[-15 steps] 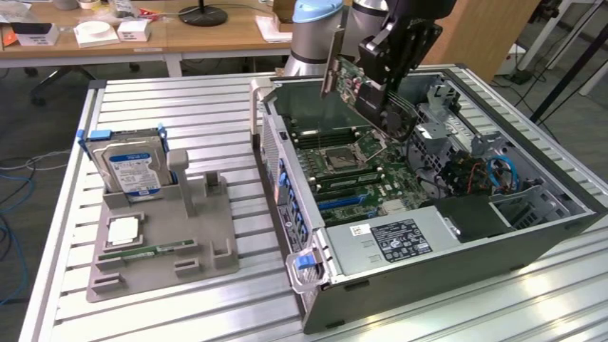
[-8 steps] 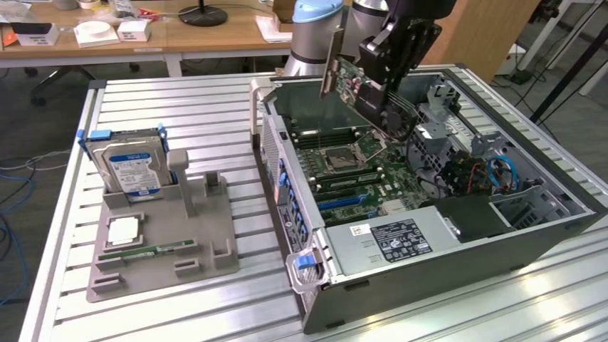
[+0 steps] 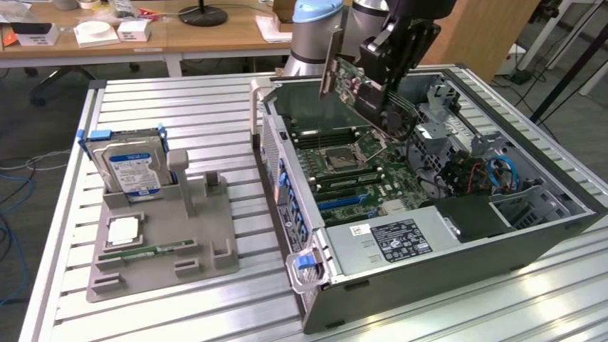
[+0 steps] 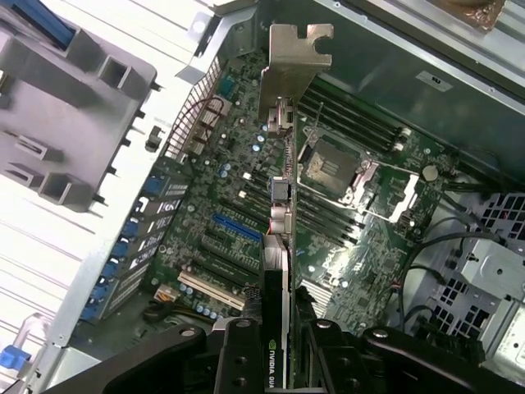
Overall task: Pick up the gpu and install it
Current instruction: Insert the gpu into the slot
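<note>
Metal-bracketed gpu [image 4: 289,74] in pincer [image 3: 388,103], edge-on above motherboard [image 4: 234,193]

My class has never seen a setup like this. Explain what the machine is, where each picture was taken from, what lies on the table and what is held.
The machine is a robot arm ending in a gripper, a clamp with fingers. One picture comes from a camera standing apart from the arm; the other from a camera on the arm's wrist, looking down past the gripper. On the metal table lies an open computer case with its main board exposed. Toward the exterior view's left, a grey holder carries a hard drive. The gripper is gripping a graphics card, held above the board, not yet plugged in.
</note>
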You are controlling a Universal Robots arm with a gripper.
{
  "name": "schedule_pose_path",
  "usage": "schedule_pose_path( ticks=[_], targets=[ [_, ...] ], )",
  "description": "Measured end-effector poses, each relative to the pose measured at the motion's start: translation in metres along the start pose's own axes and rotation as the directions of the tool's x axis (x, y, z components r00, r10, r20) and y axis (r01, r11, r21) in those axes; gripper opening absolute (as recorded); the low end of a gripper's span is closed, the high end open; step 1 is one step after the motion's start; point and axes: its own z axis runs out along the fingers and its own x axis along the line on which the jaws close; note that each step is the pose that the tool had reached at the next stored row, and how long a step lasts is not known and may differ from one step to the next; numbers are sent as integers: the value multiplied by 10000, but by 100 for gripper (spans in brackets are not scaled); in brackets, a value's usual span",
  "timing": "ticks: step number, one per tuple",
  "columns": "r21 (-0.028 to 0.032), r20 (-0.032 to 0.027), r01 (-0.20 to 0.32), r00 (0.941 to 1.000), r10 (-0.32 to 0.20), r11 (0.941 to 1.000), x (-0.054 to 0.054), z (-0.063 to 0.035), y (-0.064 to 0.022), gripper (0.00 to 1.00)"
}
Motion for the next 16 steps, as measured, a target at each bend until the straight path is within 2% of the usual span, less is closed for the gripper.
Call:
schedule_pose_path(
  ticks=[16],
  targets=[
    [-12,-20,466,9989,-466,9989,0,0,0,26]
  ],
)
